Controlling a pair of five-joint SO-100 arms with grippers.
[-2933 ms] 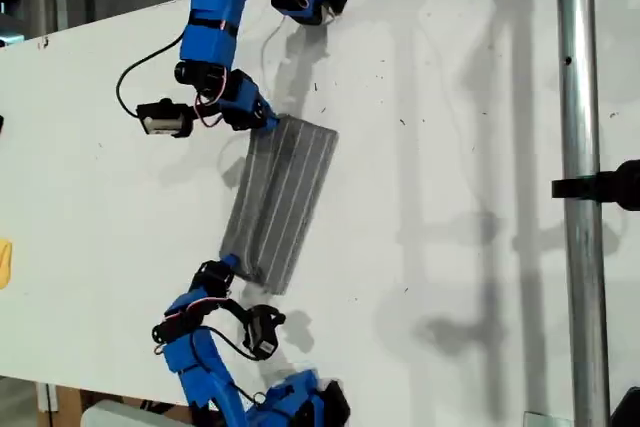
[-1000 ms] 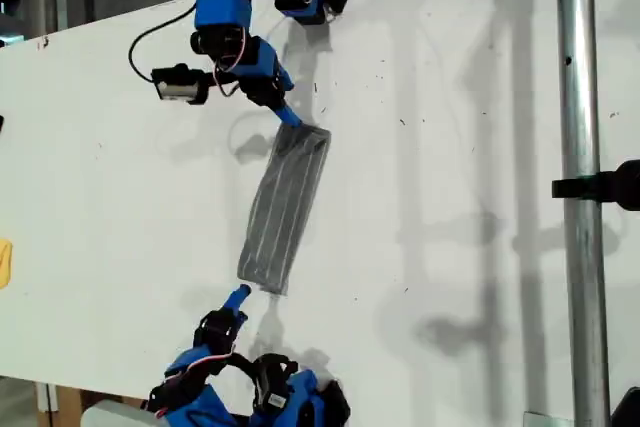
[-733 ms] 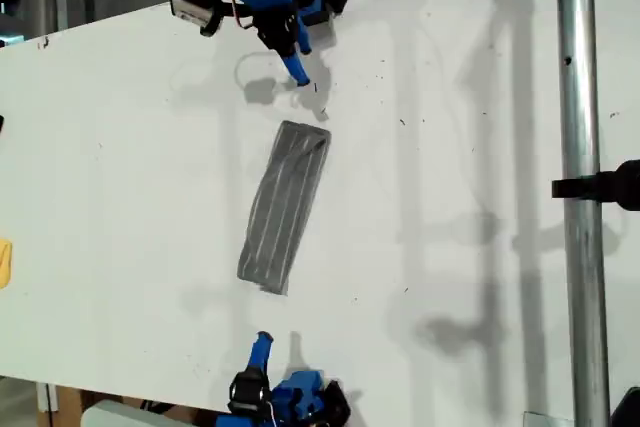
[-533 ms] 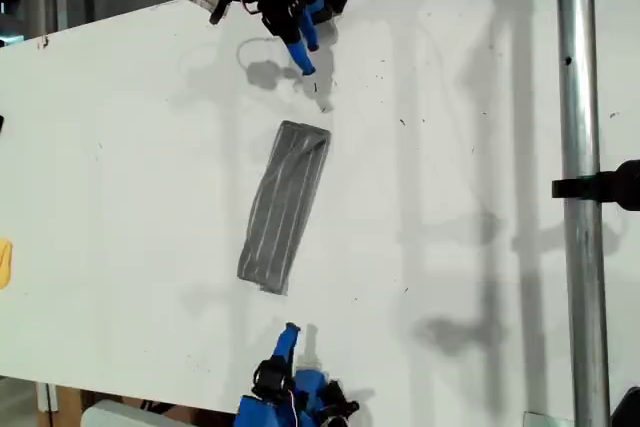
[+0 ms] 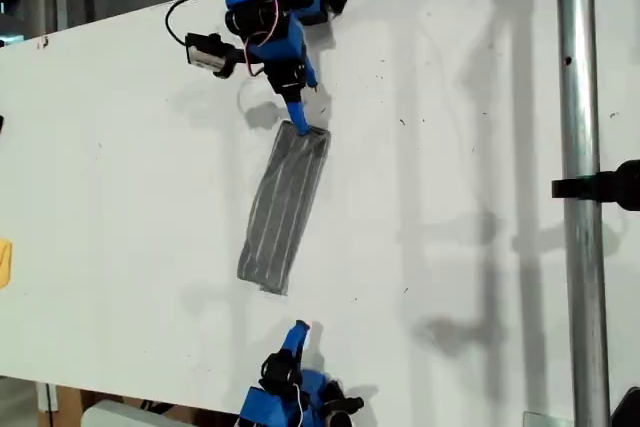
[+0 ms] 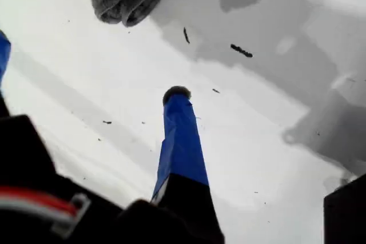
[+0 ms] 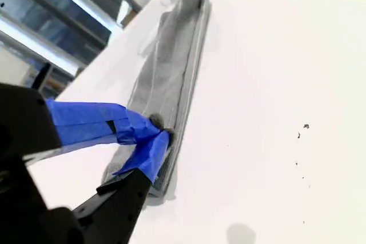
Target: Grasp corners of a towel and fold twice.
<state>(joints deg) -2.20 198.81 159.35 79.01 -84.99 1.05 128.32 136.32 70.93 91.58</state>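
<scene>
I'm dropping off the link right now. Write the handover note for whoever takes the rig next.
My first hand: closed, over the bare table, apart from the near end of the towel.
My second hand: fingertips together on the towel's other end, toward the exterior view's top.
Towel: a long, narrow, layered strip lying flat on the table.
Done: it looks folded into layers, but I cannot count the folds.
Left: probably check the strip is neat, release my second hand and back both arms off.
</scene>
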